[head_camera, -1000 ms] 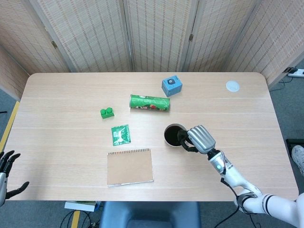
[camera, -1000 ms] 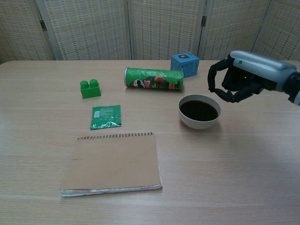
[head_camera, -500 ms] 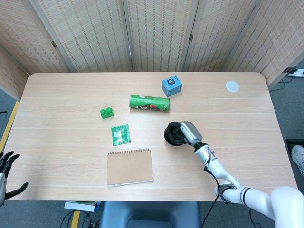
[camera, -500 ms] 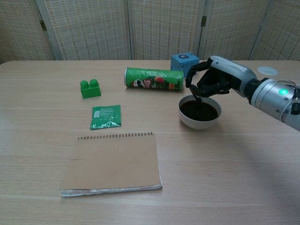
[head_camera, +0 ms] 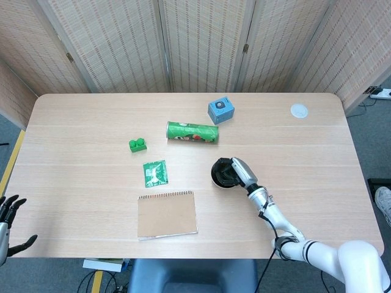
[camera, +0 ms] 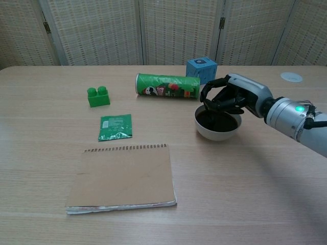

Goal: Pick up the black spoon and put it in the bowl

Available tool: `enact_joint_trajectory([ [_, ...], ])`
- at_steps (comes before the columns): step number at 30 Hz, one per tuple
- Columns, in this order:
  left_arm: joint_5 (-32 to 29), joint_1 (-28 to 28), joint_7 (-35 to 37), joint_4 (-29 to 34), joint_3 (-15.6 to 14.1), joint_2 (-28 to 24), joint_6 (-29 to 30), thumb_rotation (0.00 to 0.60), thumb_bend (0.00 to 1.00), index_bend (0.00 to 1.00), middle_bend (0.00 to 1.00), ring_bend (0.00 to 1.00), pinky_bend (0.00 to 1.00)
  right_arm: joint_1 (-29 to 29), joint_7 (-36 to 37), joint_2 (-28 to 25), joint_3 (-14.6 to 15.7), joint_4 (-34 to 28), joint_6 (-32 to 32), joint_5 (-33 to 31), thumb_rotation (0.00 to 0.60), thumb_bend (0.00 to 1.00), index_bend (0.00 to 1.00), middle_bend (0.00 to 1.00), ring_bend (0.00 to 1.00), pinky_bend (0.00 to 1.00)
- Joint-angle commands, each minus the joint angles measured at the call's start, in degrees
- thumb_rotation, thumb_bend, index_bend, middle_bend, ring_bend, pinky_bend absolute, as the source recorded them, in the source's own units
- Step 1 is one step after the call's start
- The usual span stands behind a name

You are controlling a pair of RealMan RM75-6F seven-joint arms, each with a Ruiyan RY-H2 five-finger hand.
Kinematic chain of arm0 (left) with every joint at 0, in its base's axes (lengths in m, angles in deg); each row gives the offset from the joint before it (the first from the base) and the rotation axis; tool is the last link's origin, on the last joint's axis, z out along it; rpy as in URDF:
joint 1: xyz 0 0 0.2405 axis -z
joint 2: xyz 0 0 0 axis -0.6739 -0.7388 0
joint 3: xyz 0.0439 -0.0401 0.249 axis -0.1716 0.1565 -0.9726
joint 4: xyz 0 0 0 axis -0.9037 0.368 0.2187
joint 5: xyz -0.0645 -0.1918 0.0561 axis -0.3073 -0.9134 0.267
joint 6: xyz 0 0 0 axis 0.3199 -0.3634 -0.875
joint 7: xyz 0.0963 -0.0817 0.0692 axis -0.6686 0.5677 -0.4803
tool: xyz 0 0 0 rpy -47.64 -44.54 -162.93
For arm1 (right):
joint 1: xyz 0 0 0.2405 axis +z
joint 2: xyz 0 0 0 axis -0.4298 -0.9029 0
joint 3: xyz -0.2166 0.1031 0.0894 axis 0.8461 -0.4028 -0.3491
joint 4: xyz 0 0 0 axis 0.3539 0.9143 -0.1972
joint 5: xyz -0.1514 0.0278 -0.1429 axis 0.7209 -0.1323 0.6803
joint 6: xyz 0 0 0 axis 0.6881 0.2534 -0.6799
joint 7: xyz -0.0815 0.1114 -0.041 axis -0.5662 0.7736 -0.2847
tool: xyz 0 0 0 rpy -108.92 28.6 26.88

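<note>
The bowl, white outside and dark inside, stands right of the table's middle, also seen in the head view as the bowl. My right hand hovers low over its far rim, fingers curled downward. It pinches the black spoon, whose lower end dips into the bowl and is hard to tell from the dark inside. From the head camera, the right hand covers the bowl's right half. My left hand hangs off the table's near left corner, fingers spread and empty.
A green chips can lies just behind the bowl, with a blue cube beyond it. A green brick, a green packet and a brown spiral notebook sit to the left. A white lid lies far right.
My right hand has moved left and down from beside the bowl to just over it, carrying the spoon's end into the bowl. The left hand has not moved.
</note>
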Motion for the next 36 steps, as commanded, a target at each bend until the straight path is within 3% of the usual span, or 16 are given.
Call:
enact_joint_trajectory([
  [1,0.0,0.0,0.0,0.0,0.0,0.0,-0.1,0.6,0.17,0.2,0.15,0.1,0.15,-0.7,-0.2,-0.5,0.5,-0.1,0.3,0.2,0.6,0.41,0.64,1.0,1.0,1.0],
  [10,0.2,0.2,-0.2,0.0,-0.2,0.2,-0.4,0.6,0.17,0.2,0.15,0.1,0.15,-0.9,-0.9,-1.0,0.3,2.4,-0.6,-0.7,0.6,0.41,0.64,1.0,1.0,1.0],
  [21,-0.8,-0.1,-0.3,-0.4,-0.3,0.2,-0.9,0.6,0.17,0.2,0.15,0.1,0.15,2.4,-0.6,2.9,-1.3,6.9,-2.6,-0.8,0.6,0.41,0.64,1.0,1.0,1.0],
  [29,-0.9,-0.4,-0.3,-0.6,-0.4,0.2,-0.7,0.6,0.17,0.2,0.15,0.1,0.15,3.1,-0.1,3.9,-0.4,6.7,-1.9,0.8,0.6,0.41,0.64,1.0,1.0,1.0],
  [36,-0.6,-0.4,-0.2,-0.7,-0.4,0.3,-0.5,0.6,0.17,0.2,0.15,0.1,0.15,1.2,0.6,1.3,2.1,3.9,-0.4,2.7,0.6,0.41,0.64,1.0,1.0,1.0],
])
